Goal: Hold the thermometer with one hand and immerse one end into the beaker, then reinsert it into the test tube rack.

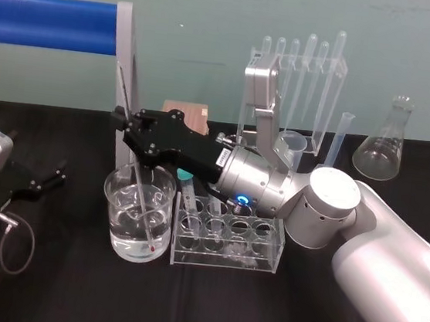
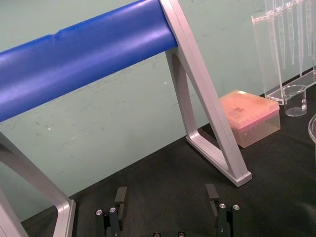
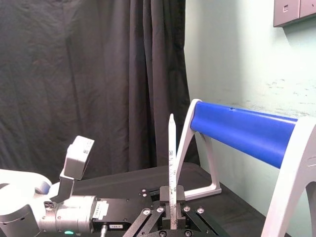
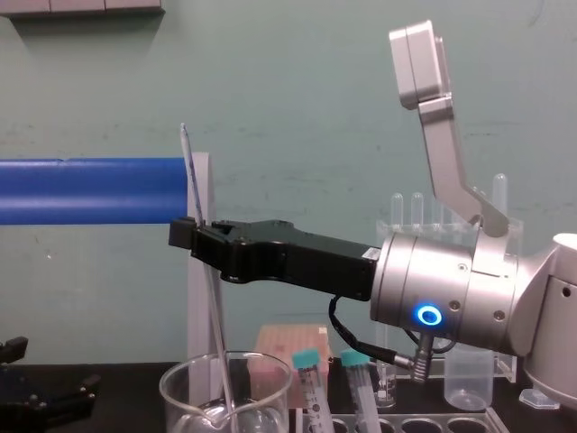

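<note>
The long black right gripper (image 1: 128,124) on its thick silver cylindrical wrist with the glowing blue ring is reaching across the black table (image 1: 53,282) toward the robot's left, and its fingers are clamping the very long, thin clear glass thermometer (image 1: 141,180) partway along its length. The thermometer is leaning slightly, its upper end rising in front of the grey frame (image 1: 125,50) that is carrying a blue padded bar (image 1: 48,21), while its small red bulb is sitting low inside the large wide clear glass beaker (image 1: 118,196), down in the clear liquid on the side nearest the rack. In the chest view the right gripper (image 4: 185,236) is hovering above the beaker (image 4: 180,388), and the thermometer (image 4: 213,302) is passing down through the rim. The right wrist view is showing the graduated thermometer (image 3: 172,158) standing up from between the closed fingers. The low pale test tube rack (image 1: 266,262) with round holes is standing just beside the beaker, on the robot's right of it, bearing teal-capped tubes (image 4: 306,361). Behind it a tall clear acrylic pipette stand (image 1: 294,77) and a glass conical flask (image 1: 384,145) are standing near the wall. The small black left gripper (image 1: 38,180) is resting parked at the table's left edge, its fingers (image 2: 121,195) spread apart and holding nothing.
</note>
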